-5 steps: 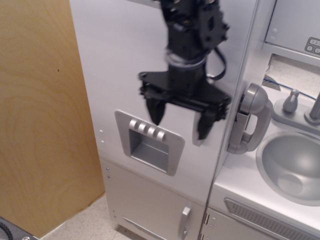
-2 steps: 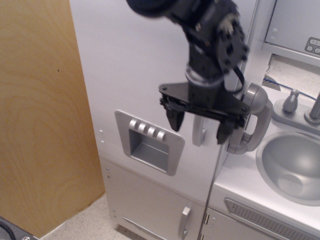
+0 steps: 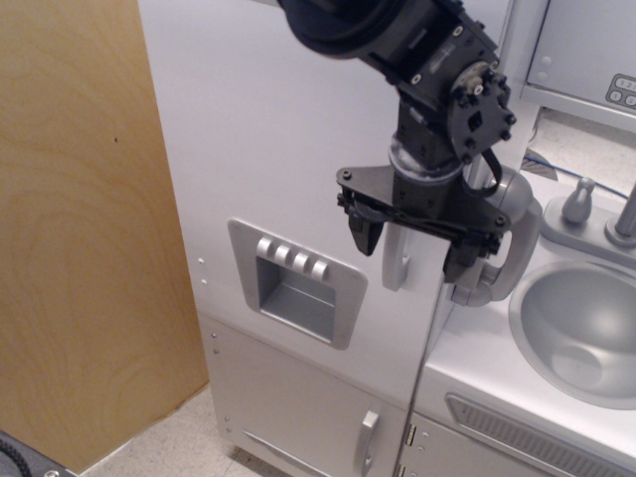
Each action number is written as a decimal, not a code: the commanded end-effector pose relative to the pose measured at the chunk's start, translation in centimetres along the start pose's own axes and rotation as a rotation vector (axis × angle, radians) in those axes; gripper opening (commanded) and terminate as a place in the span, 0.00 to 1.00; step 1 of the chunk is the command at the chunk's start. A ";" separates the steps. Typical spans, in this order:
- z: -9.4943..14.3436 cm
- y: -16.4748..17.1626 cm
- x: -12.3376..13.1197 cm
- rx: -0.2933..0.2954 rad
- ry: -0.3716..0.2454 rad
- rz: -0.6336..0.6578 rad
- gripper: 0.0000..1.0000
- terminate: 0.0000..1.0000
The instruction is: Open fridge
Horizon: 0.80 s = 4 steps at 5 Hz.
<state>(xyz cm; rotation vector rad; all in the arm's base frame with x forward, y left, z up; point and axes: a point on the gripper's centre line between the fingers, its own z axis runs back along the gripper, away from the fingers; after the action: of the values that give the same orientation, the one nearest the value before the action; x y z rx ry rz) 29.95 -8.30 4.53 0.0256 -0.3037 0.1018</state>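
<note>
The fridge (image 3: 278, 129) is a tall silver-grey cabinet with its big door closed. Its recessed dispenser panel (image 3: 296, 281) with four buttons sits at mid-height. The curved vertical silver handle (image 3: 395, 260) is at the door's right edge; only its lower end shows below my gripper. My black gripper (image 3: 412, 248) is open and points down, its two fingers standing on either side of the handle's lower part. The left finger (image 3: 362, 231) is in front of the door; the right finger (image 3: 461, 260) is by the door's edge. I cannot tell whether they touch the handle.
A grey toy phone (image 3: 505, 238) hangs just right of the gripper. A sink basin (image 3: 586, 333) and tap (image 3: 578, 202) are at the right. The small lower door has a short handle (image 3: 367, 441). A wooden panel (image 3: 79, 229) stands at the left.
My gripper has moved right and slightly down across the door, from left of the handle to straddling it. The door has stayed shut.
</note>
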 end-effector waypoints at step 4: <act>1.5 1.4 3.6 -0.040 -0.066 -0.025 0.00 0.00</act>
<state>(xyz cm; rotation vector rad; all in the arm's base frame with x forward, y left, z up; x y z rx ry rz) 31.56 -6.57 5.05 0.0074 -0.3061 0.0655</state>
